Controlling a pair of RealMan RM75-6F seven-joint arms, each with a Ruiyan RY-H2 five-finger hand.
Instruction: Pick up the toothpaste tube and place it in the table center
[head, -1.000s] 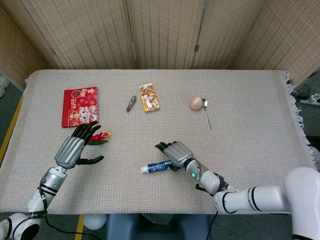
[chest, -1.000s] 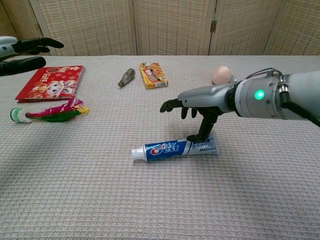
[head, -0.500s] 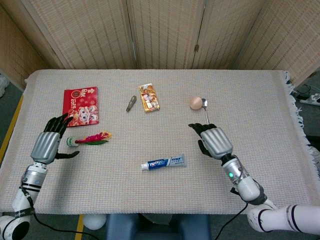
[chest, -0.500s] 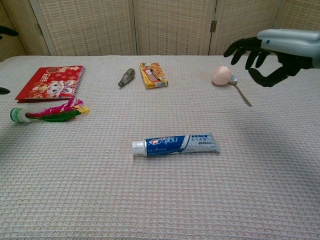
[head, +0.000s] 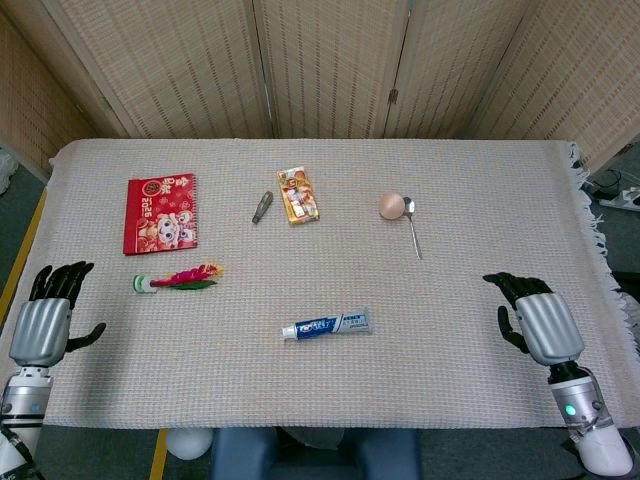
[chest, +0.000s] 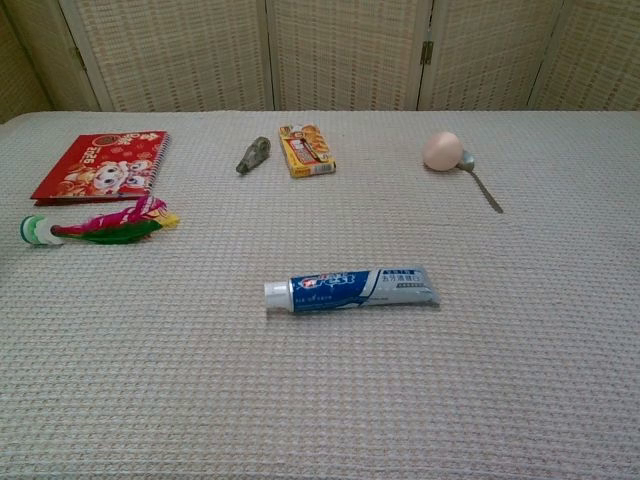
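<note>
Toothpaste tube (head: 326, 326) lies flat on the table (head: 480, 200), cap pointing left, nearer than the egg (head: 391, 206). Left hand (head: 40, 327) and right hand (head: 541, 322) flank it, well apart, fingers spread, holding nothing.

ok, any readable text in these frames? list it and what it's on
"Crest": partly legible on the toothpaste tube; its smaller print is blurred.
"2022": seems to read so on the red booklet, not certain; its other characters are too small.
Yellow snack packet: print there, unreadable.
Nothing readable on the other items.
</note>
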